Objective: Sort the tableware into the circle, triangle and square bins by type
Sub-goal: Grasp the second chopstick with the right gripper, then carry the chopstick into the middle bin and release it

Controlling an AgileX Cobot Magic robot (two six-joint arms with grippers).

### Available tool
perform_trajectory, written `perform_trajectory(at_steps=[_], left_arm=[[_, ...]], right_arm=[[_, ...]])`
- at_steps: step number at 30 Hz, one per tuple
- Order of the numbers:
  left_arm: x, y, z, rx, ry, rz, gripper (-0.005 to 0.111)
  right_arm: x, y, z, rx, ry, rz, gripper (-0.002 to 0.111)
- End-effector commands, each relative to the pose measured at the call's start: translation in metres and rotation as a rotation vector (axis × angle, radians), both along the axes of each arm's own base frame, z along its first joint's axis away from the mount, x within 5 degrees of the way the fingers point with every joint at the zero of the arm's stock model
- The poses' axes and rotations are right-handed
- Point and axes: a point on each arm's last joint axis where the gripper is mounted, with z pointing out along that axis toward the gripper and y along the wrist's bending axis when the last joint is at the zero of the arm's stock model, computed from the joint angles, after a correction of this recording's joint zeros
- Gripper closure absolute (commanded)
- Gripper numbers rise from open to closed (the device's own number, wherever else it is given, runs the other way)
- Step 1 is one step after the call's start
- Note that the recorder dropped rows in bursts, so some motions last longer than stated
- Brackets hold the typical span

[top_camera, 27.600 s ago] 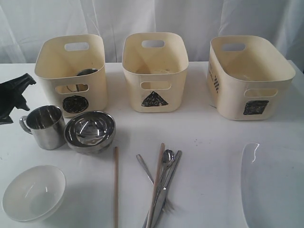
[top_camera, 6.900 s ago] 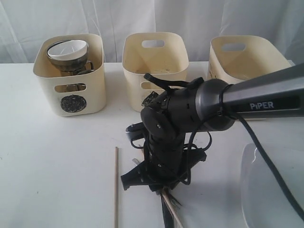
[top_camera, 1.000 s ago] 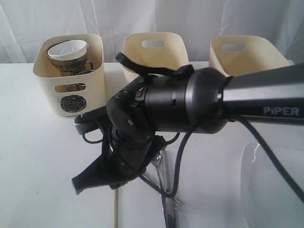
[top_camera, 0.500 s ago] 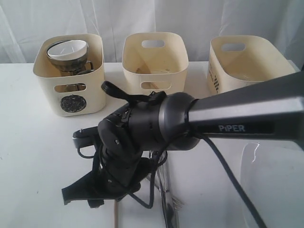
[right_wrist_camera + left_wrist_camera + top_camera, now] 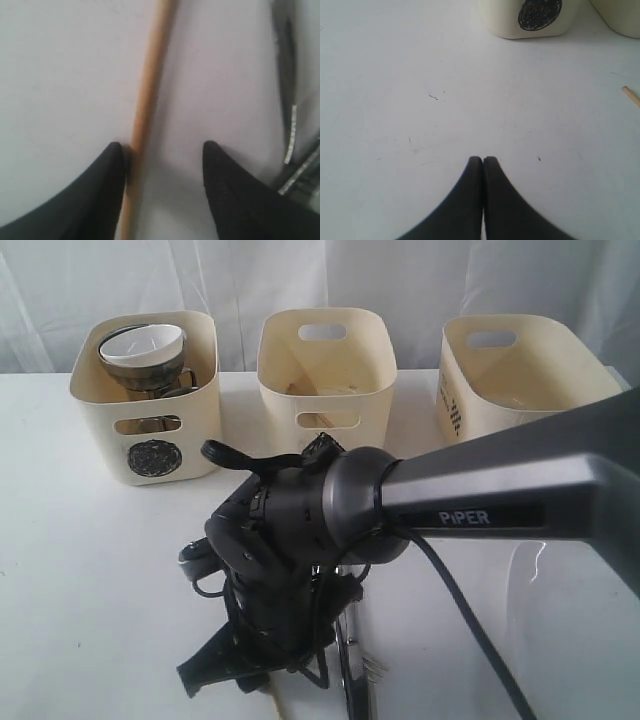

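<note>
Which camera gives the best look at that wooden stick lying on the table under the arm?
The right wrist view: the wooden chopstick runs up the picture, close up, between the right gripper's open fingers. The left wrist view catches only what looks like its tip at the picture's edge, and in the exterior view the arm hides nearly all of it.

Cream circle bin bears a black scribbled disc; tan chopstick; black right claw; white table
</note>
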Motion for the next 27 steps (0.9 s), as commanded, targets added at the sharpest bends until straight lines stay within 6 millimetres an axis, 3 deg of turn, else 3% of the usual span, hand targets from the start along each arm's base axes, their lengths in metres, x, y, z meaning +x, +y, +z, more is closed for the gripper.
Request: perform_trajectory(at_steps=[1, 5, 10, 15, 20, 25, 27], left_arm=[[0.0, 0.0, -0.001, -0.007, -0.001, -0.006, 0.107], [0.0, 0.0, -0.001, -0.007, -0.001, -0.006, 0.107], [0.0, 0.0, -0.001, -0.007, -0.001, -0.006, 0.107], [0.0, 0.0, -0.001, -0.007, -0.001, -0.006, 0.107], [0.0, 0.0, -0.001, -0.007, -0.001, -0.006, 0.107], [0.0, 0.0, -0.001, -0.007, -0.001, -0.006, 0.107], [0.0, 0.0, -0.001, -0.007, -0.001, -0.006, 0.107]], right_arm=[[0.001, -0.017, -0.001, -0.208, -0.017, 0.051, 0.062], [0.002, -0.018, 0.0, -0.223, -0.029, 0.072, 0.065], [0.004, -0.015, -0.001, -0.189, -0.045, 0.098, 0.091], [0.005, -0.012, -0.001, -0.161, -0.057, 0.114, 0.108], [0.008, -0.007, 0.001, -0.102, -0.101, 0.123, 0.108], [0.012, -0.002, 0.03, -0.036, -0.168, 0.12, 0.108], [0.014, -0.001, 0.058, 0.025, -0.245, 0.125, 0.108]])
